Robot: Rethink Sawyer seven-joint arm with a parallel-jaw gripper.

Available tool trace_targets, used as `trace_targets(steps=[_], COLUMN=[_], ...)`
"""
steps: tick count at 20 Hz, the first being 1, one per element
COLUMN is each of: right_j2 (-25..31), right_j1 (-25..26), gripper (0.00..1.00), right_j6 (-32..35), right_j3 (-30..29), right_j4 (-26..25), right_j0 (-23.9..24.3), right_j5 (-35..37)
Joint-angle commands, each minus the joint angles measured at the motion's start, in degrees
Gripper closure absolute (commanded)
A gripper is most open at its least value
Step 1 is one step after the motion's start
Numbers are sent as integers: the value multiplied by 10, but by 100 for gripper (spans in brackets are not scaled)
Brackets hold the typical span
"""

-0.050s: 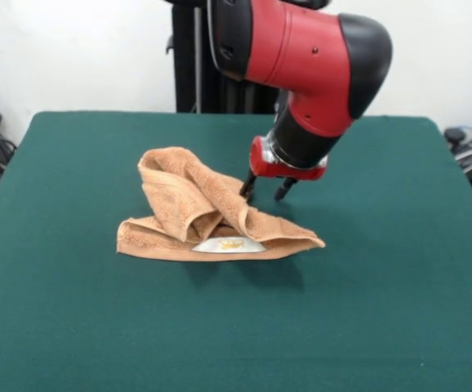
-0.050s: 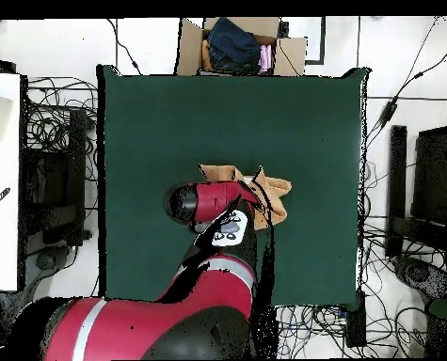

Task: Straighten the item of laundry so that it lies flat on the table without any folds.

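Observation:
The orange-tan towel (image 1: 189, 206) lies crumpled near the middle of the green table (image 1: 73, 318), folded over itself in raised ridges. A white label (image 1: 229, 244) shows at its near edge. My gripper (image 1: 266, 189) hangs just behind the towel's right part, open, with its two dark fingers spread. One fingertip (image 1: 247, 189) is at the cloth's back fold and nothing is held between the fingers. In the overhead view the red arm covers part of the towel (image 2: 276, 189) on the table (image 2: 170, 113) and hides the gripper.
A cardboard box (image 2: 191, 49) with clothes in it stands past the table's far edge in the overhead view. Cables and dark equipment (image 2: 424, 179) lie on the floor at both sides, and a white surface (image 2: 1, 188) is at the left.

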State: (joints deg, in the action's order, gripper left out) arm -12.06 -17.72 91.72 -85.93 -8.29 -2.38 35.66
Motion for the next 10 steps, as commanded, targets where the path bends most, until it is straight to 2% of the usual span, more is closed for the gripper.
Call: trace_targets(steps=[1,10], right_j2=[7,-17], right_j1=[14,16], gripper=[0,0], right_j6=[79,75], right_j3=[-32,-8], right_j4=[-31,-61], right_j0=[-1,-19], right_j5=[-49,-55])
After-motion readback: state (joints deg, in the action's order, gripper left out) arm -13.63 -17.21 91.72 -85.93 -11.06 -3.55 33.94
